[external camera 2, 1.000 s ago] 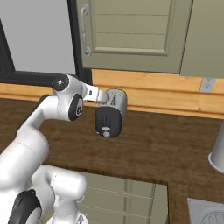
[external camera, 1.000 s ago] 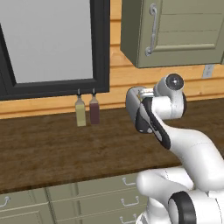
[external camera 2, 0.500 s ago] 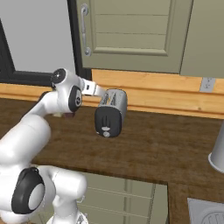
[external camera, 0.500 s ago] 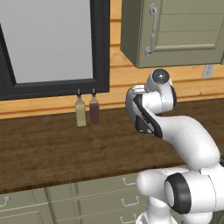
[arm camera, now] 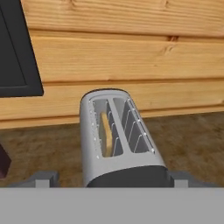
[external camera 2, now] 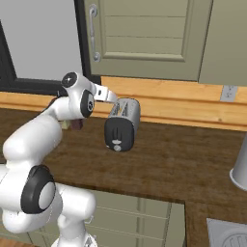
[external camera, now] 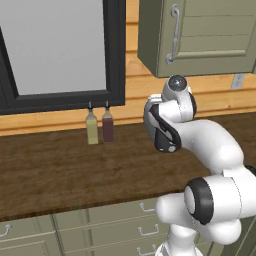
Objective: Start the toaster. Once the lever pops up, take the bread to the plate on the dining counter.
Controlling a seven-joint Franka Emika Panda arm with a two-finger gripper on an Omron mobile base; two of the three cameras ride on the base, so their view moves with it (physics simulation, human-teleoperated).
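Desk [external camera 2: 193, 159]: long dark wood top under a plank wall, drawers beneath. Two slim bottles [external camera: 98, 126] stand at the wall by the black-framed window [external camera: 60, 50], well left of the work.

Toaster [external camera 2: 122, 123]: silver-grey, black end panel with a small knob facing the base, set near the wall. In the hand view it lies straight ahead, both slots open to the camera.

Bread [arm camera: 106, 135]: pale tan slice, standing in the left slot, sunk below the rim.

Gripper [arm camera: 113, 178]: spread wide, holding nothing; the fingertips [arm camera: 43, 179] show low on either side of the toaster's near end, apart from it.

Step in hand, as I judge: waiting for the toaster's lever to pop up. Lever not clearly visible from here, presumably on the dark end. To do well: stay clear until the lever pops up, then line up over the bread, and avoid shoving the toaster's body back toward the wall. Then lift the bread clear.
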